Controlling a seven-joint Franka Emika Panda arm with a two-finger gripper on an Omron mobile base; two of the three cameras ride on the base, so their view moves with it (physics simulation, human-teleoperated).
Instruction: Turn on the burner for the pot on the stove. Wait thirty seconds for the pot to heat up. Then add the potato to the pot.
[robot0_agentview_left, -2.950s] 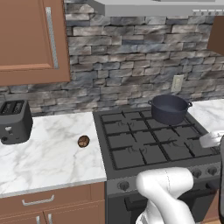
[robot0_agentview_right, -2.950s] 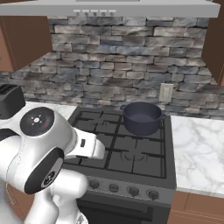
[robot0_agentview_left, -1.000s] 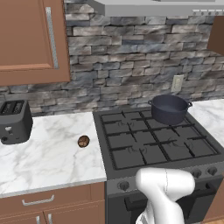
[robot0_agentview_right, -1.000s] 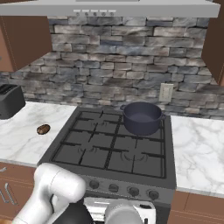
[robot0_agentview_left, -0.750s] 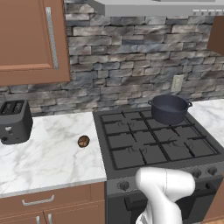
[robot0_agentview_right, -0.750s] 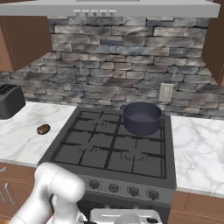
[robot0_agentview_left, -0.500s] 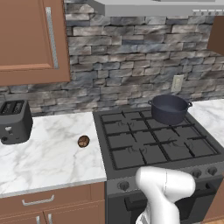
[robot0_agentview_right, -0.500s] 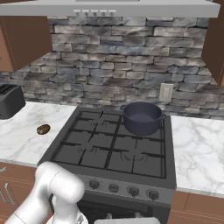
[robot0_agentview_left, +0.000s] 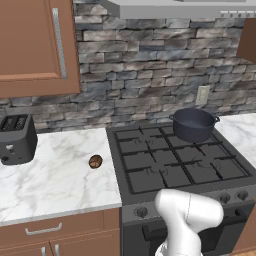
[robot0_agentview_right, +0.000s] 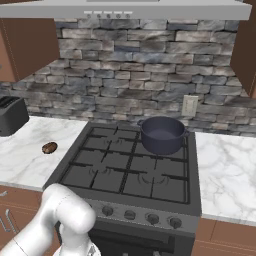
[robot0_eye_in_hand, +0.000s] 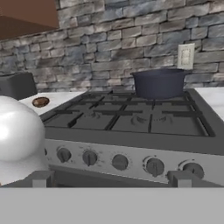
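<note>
On the far-right rear burner (robot0_agentview_right: 161, 149) of the black gas stove with dark cast-iron grates (robot0_agentview_left: 170, 165), the round dark blue-grey pot with two small loop handles (robot0_agentview_left: 193, 124) is sitting upright, lidless, just in front of the grey stone backsplash (robot0_agentview_left: 150, 70) and below the white wall outlet (robot0_agentview_left: 202, 95). From the right base view the pot (robot0_agentview_right: 161, 134) is showing nothing inside that I can make out.

Small brown oval potato (robot0_agentview_left: 95, 161) is lying on the white marbled counter (robot0_agentview_left: 55, 170) left of the stove, near its edge but not touching it, well apart from the pot. Black two-slot toaster (robot0_agentview_left: 17, 139) is standing at the far left of that counter. Brown wooden cabinet with a metal bar handle (robot0_agentview_left: 37, 45) is hanging above.

The hand camera is looking level across the grey front panel with its row of five round knobs (robot0_eye_in_hand: 120, 162); the pot (robot0_eye_in_hand: 159, 83) is showing at the back right, the potato (robot0_eye_in_hand: 40, 102) at the left on the counter. The two finger tips (robot0_eye_in_hand: 181, 178) are poking up at the bottom edge, spread wide apart, gripping nothing, gripper (robot0_eye_in_hand: 110, 179) sitting low in front of the knob panel, not touching any knob as far as I can tell. No flame is showing at any burner.

White arm link (robot0_agentview_left: 187, 220) is curving down in front of the oven door (robot0_agentview_right: 145, 240).
</note>
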